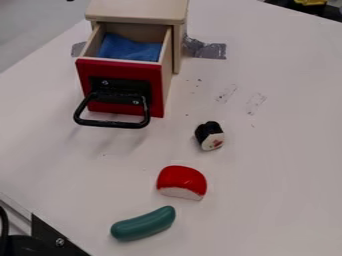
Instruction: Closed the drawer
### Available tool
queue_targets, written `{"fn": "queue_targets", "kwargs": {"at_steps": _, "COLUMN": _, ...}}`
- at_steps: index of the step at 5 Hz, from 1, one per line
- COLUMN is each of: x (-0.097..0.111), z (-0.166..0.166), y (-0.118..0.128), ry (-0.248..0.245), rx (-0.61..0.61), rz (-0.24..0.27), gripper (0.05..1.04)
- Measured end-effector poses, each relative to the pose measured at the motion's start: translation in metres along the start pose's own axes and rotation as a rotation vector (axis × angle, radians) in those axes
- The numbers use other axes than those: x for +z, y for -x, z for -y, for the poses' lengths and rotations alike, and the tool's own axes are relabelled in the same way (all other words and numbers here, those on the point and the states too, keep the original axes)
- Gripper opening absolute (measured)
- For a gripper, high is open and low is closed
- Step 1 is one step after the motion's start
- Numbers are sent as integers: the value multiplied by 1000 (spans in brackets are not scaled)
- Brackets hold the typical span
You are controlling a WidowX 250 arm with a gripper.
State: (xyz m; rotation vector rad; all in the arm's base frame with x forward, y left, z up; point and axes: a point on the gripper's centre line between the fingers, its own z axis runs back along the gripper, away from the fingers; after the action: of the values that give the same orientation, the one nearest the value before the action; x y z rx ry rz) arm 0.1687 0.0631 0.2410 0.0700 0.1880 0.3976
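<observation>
Red-fronted wooden drawer point(123, 69) is sticking out of its pale wooden cabinet point(137, 11), upper left on the tabletop point(267, 155). Push probably goes from the black loop handle point(112, 123) inward. Can't tell gripper state or bearing tbh.

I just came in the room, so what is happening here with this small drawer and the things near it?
Nothing is touching the drawer or its black handle at this moment. The job is to close it, but it stands pulled out of the wooden cabinet, with a blue cloth inside. In front, on the white table, lie a small black-and-white piece, a red-and-white piece and a green, curved piece.
</observation>
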Motion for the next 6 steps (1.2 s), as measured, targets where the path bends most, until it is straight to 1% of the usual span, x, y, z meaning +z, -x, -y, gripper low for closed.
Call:
{"fn": "queue_targets", "kwargs": {"at_steps": 1, "x": -5, "z": 1, "y": -1, "ry": -3, "rx": -1, "rz": -24, "gripper": 1001}}
{"fn": "queue_targets", "kwargs": {"at_steps": 2, "x": -36, "z": 2, "y": -20, "ry": -38, "rx": 128, "rz": -74, "gripper": 1001}}
{"fn": "queue_targets", "kwargs": {"at_steps": 3, "x": -59, "z": 3, "y": -29, "ry": -61, "rx": 205, "rz": -97, "gripper": 1001}}
{"fn": "queue_targets", "kwargs": {"at_steps": 4, "x": -77, "z": 2, "y": -27, "ry": -82, "rx": 230, "rz": -116, "gripper": 1001}}
{"fn": "queue_targets", "kwargs": {"at_steps": 5, "x": -106, "z": -3, "y": -15, "ry": -115, "rx": 214, "rz": -97, "gripper": 1001}}
{"fn": "queue_targets", "kwargs": {"at_steps": 6, "x": -128, "z": 0, "y": 1, "ry": -69, "rx": 122, "rz": -1, "gripper": 1001}}
